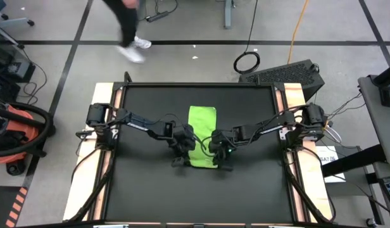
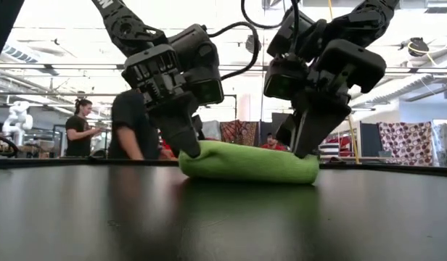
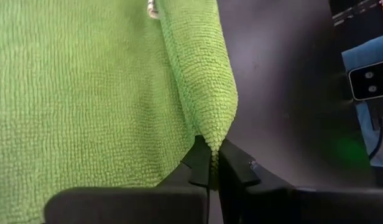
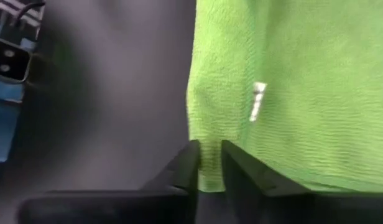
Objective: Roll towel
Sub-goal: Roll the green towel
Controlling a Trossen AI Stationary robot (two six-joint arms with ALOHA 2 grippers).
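Black table mat (image 1: 150, 183): broad, dark, framed by pale wood along both side edges. Towel (image 1: 202, 136): lime-green strip near the mat's middle, long axis running from the far edge toward the near edge, its near end already thickened into a low rounded fold, seen as a plump bolster in the low view (image 2: 249, 162). Left gripper (image 1: 180, 143) at the towel's left side edge, near the rolled end, fingers pinched together on a ridge of cloth (image 3: 207, 158). Right gripper (image 1: 221, 147) at the opposite side edge, fingers (image 4: 186, 163) slightly apart with green cloth between them, grip looking loose or just loosening. Person's legs beyond the table's far edge, on the floor.

Step in hand, judged: early rolling, first turn formed at the near end, both side edges taken. Next move likely calling for a matched carry of both edges up and over toward the far end, kept level to avoid a skewed roll; right-hand hold first needing firming.
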